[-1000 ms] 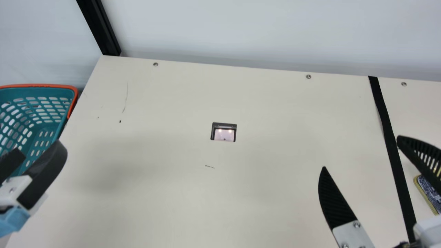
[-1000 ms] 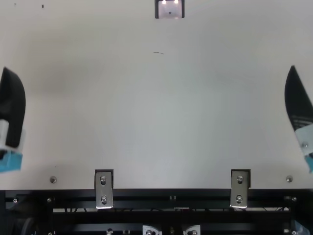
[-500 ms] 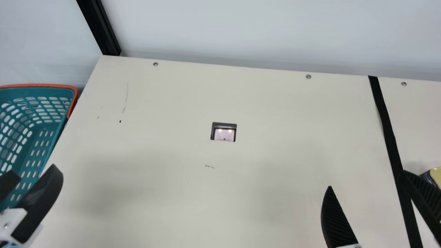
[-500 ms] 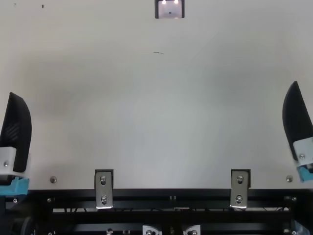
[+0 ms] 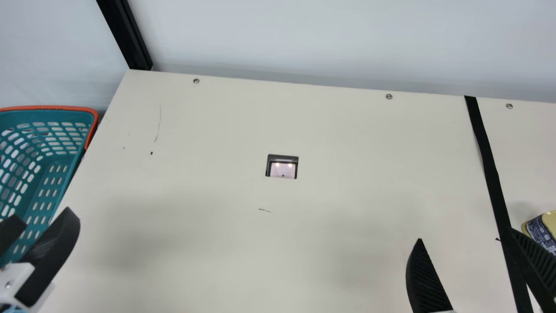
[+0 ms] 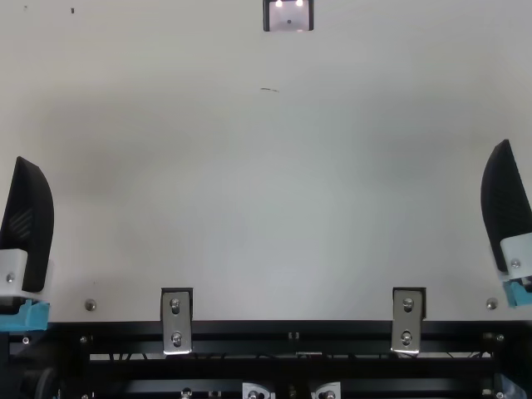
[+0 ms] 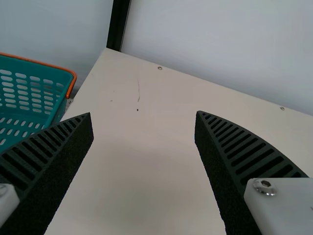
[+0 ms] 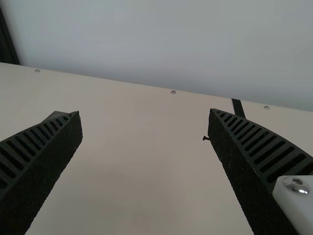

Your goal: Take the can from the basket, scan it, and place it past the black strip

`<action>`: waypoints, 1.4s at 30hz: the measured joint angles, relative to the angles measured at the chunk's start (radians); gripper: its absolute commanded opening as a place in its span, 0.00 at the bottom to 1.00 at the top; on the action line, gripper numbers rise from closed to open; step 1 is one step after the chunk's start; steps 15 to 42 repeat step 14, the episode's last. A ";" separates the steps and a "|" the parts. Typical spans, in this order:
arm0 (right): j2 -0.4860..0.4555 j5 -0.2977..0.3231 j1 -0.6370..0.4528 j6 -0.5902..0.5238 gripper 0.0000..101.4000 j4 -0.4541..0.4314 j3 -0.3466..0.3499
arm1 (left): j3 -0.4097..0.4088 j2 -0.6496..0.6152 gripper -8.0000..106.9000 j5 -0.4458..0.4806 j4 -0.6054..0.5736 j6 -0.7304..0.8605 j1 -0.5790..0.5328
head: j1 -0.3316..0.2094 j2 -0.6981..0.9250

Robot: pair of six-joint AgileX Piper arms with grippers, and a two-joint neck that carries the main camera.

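Left claw (image 5: 40, 217), wide, one finger cropped by main view's edge, teal basket (image 5: 65, 107) beyond, also cropped, right claw (image 5: 465, 234), spread wide, can (image 5: 538, 231) beyond its outer finger, past black strip (image 5: 491, 174), lower part hidden behind finger, far side cut off

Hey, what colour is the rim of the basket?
The basket has an orange rim, seen best in the main view.

A smooth, matt finish is shown by the flat cream table (image 5: 339, 130). Smooth plastic is suggested by the perforated teal basket (image 5: 47, 115), matt cloth by the long black strip (image 5: 489, 169). The black ribbed fingers (image 5: 428, 282) are grained rough; the flat silver brackets (image 6: 177, 322) are made of shiny metal.
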 measured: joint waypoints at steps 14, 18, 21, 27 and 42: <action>0.000 0.000 0.000 0.000 1.00 0.000 0.000 | 0.000 0.000 0.85 0.000 0.000 0.000 0.000 | 0.000 0.000; 0.000 0.000 0.000 0.000 1.00 0.000 0.000 | 0.000 0.000 0.85 0.000 0.000 0.000 0.000 | 0.000 0.000; 0.000 0.000 0.000 0.000 1.00 0.000 0.000 | 0.000 0.000 0.85 0.000 0.000 0.000 0.000 | 0.000 0.000; 0.000 0.000 0.000 0.000 1.00 0.000 0.000 | 0.000 0.000 0.85 0.000 0.000 0.000 0.000 | 0.000 0.000; 0.000 0.000 0.000 0.000 1.00 0.000 0.000 | 0.000 0.000 0.85 0.000 0.000 0.000 0.000 | 0.000 0.000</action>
